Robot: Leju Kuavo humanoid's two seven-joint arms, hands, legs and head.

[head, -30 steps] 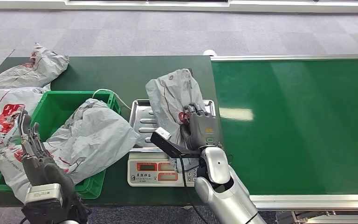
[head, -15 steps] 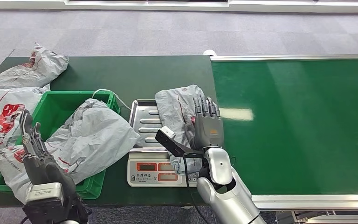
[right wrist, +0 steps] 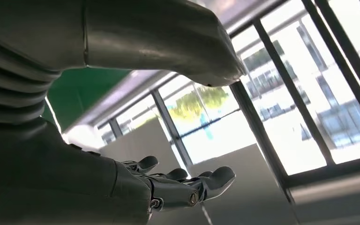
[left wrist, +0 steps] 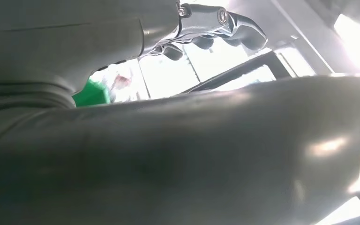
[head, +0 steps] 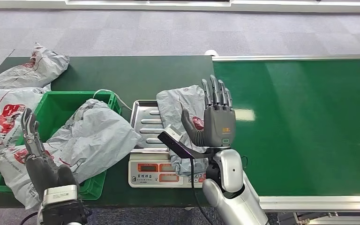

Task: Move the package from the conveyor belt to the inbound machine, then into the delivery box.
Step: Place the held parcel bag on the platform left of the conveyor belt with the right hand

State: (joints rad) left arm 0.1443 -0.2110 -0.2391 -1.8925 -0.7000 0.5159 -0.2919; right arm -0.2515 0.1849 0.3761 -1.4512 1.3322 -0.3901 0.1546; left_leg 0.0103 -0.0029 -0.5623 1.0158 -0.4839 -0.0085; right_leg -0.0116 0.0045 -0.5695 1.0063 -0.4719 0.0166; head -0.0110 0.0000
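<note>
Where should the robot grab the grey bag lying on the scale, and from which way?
Probably the crumpled middle of the grey bag, from above. It lies flat and slack on the scale's metal tray, so there is no stiff edge to pinch; the bunched folds give fingers something to gather. The right hand hovers open beside it, nearest for that.

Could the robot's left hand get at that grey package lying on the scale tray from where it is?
Probably not easily: the left hand is over the green box, whose heaped bag lies between it and the package.
</note>
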